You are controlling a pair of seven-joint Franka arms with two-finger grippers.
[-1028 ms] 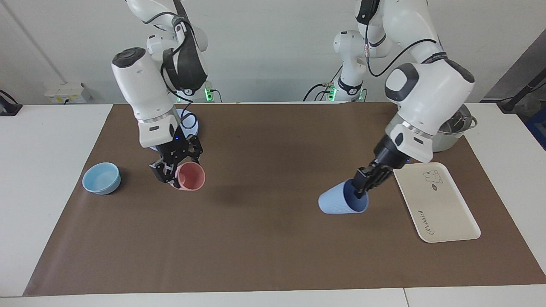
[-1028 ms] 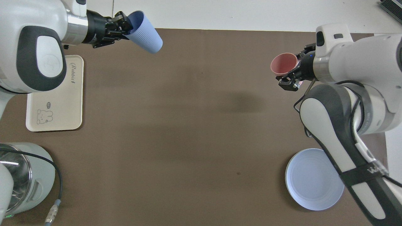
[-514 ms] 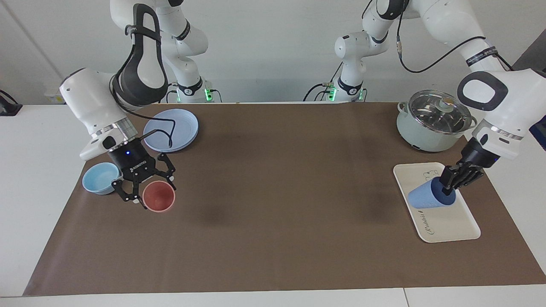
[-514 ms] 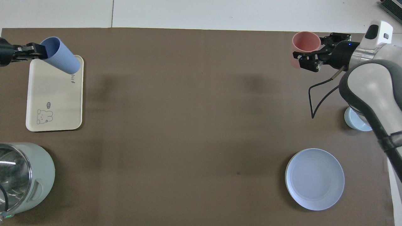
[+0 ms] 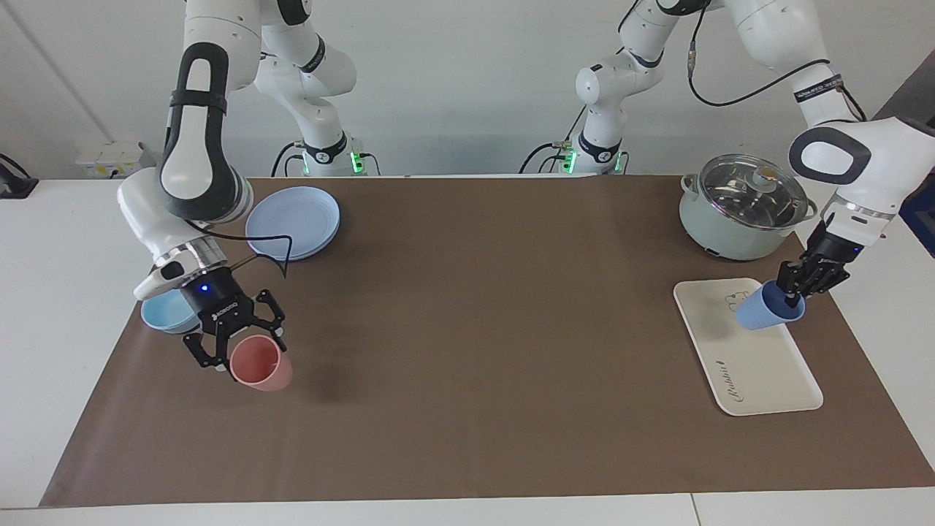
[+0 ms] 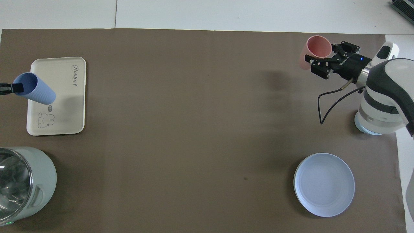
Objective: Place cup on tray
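While the left gripper (image 5: 791, 298) pinched its rim, the cup (image 5: 760, 314) hung tilted over the tray (image 5: 760, 372); the right gripper (image 5: 232, 343) clasped a pink cup (image 5: 261, 365).

A robotics lab: two white arms (image 5: 197, 146) bolted at twelve o'clock of a white table (image 5: 66, 307) under a brown mat (image 5: 467, 351), with cabling against a bare wall (image 5: 453, 80).

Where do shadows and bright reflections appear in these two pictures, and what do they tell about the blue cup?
Overhead view: a soft shadow lies on the tray beside the cup, apart from it, so the cup seems raised. Facing view: the pot's glass lid shows glare; a shadow lies on the mat under the pink cup.
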